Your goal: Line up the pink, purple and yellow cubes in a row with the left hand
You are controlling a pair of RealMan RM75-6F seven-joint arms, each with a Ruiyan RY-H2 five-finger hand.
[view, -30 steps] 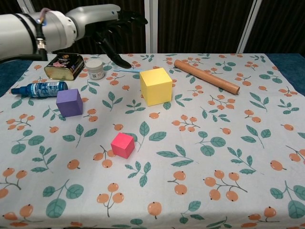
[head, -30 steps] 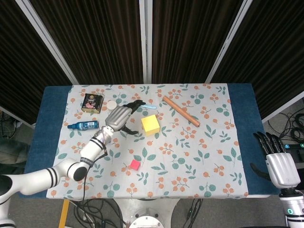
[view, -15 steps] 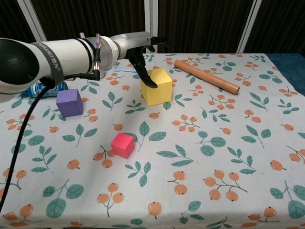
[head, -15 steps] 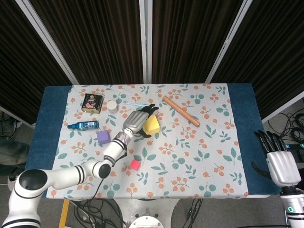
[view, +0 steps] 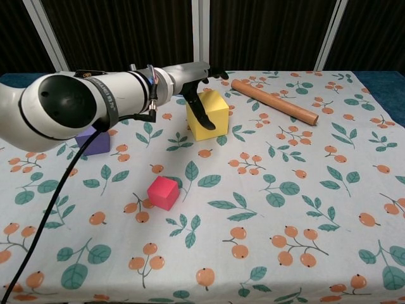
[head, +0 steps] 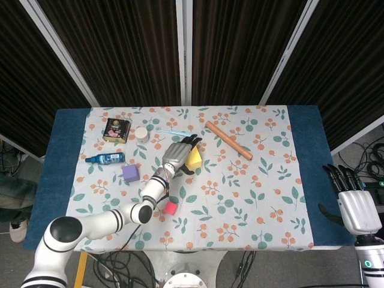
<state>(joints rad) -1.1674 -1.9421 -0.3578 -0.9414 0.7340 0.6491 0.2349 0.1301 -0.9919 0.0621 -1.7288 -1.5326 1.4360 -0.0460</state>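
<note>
— What do the cubes look like?

— The yellow cube (view: 211, 114) is the biggest, a plain block on the leaf-and-berry tablecloth (view: 285, 190). The purple cube (head: 130, 173) is mid-sized and matte, and the pink cube (view: 163, 192) is the smallest.

— Where are they relative to the left hand (view: 193, 79)?

— The yellow cube sits right under its fingers. The purple one lies well off to the wrist side, half hidden behind the forearm in the chest view. The pink one is nearer the camera, below the forearm, apart from both.

— How is the hand set?

— Fingers spread over the yellow cube's top, thumb (view: 201, 116) down its front face. Whether it truly grips, I cannot tell.

— And the right hand (head: 356, 207)?

— Off the table's edge, fingers apart, holding nothing.
</note>
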